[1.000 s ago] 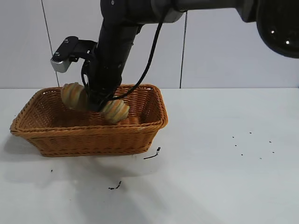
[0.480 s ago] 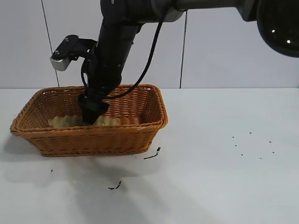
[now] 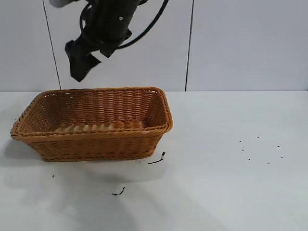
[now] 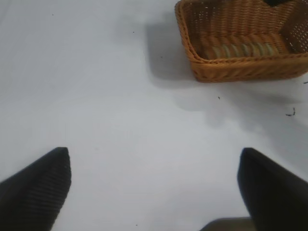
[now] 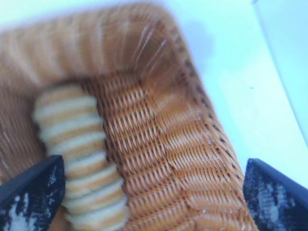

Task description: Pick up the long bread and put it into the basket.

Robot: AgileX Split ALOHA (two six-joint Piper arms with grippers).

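Observation:
The long bread [image 3: 86, 128] lies on the floor of the wicker basket [image 3: 96, 144], along its front wall, only its ridged top showing over the rim. My right gripper [image 3: 78, 65] hangs open and empty well above the basket's left half. In the right wrist view the bread [image 5: 82, 154] lies in the basket [image 5: 183, 159] below the open gripper [image 5: 153, 162]. My left gripper [image 4: 153, 154] is open over bare table, far from the basket [image 4: 240, 72]; the bread [image 4: 238, 49] shows inside it. The left gripper is out of the exterior view.
The basket stands on a white table [image 3: 216, 183] at the left. Black scraps lie in front of it [image 3: 157, 159] and nearer the front [image 3: 119, 192], with small dark specks [image 3: 260, 149] to the right. A grey panelled wall stands behind.
My right gripper let go of the bread, which dropped onto the basket floor. The gripper then rose out of the basket, up and to the left.

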